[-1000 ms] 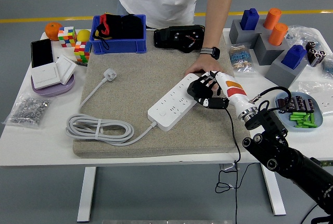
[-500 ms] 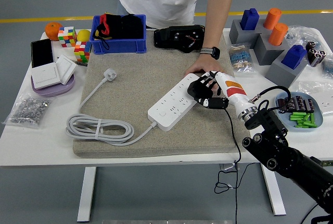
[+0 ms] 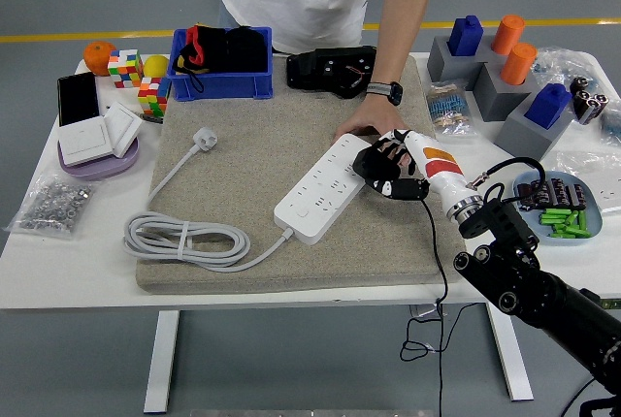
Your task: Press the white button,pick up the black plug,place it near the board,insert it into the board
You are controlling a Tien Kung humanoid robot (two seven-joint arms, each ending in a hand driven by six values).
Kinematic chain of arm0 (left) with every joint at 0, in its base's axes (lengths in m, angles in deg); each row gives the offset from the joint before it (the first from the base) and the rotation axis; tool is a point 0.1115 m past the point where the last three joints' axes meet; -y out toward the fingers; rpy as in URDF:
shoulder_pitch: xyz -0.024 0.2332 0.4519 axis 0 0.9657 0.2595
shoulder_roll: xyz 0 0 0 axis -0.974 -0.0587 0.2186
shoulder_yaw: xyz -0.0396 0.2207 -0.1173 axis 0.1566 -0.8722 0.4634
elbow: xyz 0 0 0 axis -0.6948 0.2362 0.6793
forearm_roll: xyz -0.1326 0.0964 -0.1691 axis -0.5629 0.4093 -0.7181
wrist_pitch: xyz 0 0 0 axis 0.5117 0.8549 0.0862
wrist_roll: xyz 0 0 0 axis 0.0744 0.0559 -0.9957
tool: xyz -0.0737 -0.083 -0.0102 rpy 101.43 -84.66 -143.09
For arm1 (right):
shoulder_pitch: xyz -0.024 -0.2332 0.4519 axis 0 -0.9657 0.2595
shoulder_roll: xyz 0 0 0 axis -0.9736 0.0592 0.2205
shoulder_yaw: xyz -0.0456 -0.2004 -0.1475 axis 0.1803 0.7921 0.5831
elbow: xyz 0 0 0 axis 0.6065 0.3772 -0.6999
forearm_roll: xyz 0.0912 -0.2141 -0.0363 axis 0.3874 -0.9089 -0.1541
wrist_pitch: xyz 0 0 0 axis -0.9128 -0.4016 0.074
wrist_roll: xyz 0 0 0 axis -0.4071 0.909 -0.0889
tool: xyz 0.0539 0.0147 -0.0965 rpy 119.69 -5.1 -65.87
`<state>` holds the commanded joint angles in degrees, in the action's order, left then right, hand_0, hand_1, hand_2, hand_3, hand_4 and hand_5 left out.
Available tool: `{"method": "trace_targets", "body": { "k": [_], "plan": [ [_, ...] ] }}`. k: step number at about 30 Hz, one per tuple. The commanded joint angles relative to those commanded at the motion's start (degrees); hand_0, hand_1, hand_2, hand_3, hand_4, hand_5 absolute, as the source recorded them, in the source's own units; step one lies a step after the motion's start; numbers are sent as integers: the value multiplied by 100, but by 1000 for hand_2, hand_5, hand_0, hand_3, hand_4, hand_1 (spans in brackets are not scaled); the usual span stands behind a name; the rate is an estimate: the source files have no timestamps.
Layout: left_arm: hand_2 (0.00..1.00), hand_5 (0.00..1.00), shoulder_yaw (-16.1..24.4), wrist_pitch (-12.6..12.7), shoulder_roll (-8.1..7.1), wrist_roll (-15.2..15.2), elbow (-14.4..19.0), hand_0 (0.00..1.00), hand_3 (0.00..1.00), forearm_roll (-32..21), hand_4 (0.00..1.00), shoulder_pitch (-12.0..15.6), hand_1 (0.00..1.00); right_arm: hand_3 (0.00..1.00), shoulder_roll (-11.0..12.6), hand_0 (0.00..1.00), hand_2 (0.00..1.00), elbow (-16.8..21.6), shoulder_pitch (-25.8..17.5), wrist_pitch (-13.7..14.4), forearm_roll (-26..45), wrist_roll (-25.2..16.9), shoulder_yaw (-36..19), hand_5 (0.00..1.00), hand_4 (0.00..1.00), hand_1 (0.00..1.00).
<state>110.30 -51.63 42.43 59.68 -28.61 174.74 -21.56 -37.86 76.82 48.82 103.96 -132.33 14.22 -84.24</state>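
Head view shows the right hand (image 3: pixel 390 167), fingers curled around a black plug whose shape I cannot make out, just beside the white plastic power strip (image 3: pixel 325 188) on the grey mat (image 3: pixel 243 175), so insertion seems left.

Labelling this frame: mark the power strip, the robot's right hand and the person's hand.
power strip (image 3: pixel 320 187), head view, middle of its white top face.
right hand (image 3: pixel 386 167), head view, back of the black fingers.
person's hand (image 3: pixel 355 130), head view, back of the hand.
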Motion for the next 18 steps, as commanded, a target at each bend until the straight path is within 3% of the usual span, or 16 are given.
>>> {"method": "trace_targets", "body": {
  "k": [18],
  "plan": [
    [658,197,22,-10,-2,-6,0,684,686,62,556,-4,675,533,0,239,306,139,4,-6,99,4,201,2,749,266]
  ]
}}
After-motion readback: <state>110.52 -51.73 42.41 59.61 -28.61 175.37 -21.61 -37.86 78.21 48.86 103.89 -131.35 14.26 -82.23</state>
